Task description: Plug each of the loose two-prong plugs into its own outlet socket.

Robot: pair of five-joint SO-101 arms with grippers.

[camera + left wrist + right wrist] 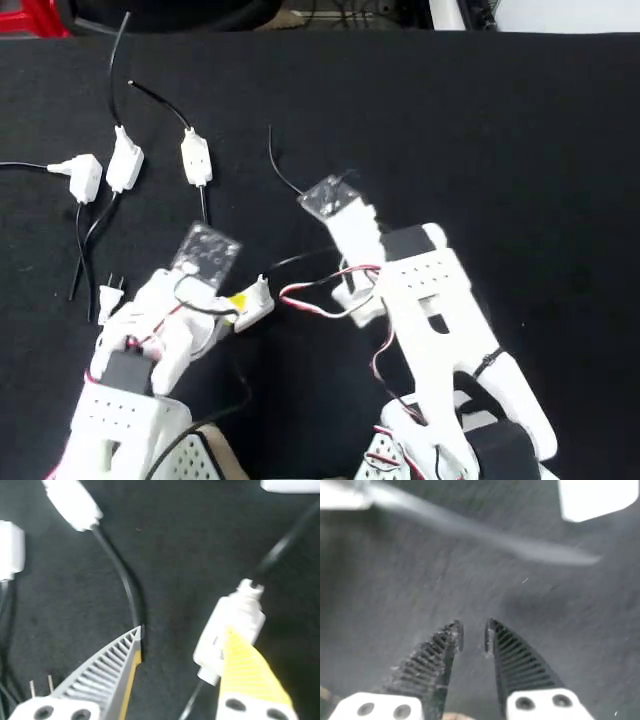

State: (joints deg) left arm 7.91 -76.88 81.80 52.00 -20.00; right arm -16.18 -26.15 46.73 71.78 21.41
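Even overhead light, faint shadows on black table [520, 140], whites blown out (wrist views especially)

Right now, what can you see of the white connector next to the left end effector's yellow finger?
The white connector is a smooth, rounded, plastic-looking body with a ribbed collar where its black cord leaves. It sits over the black table between the fingers of the open left end effector, beside the yellow finger; contact unclear.

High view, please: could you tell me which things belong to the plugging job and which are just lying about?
Job: white two-prong plug; white connector on black cord; white angled connector; white slim connector; white oblong connector.
Lying about: red object beyond the black table.
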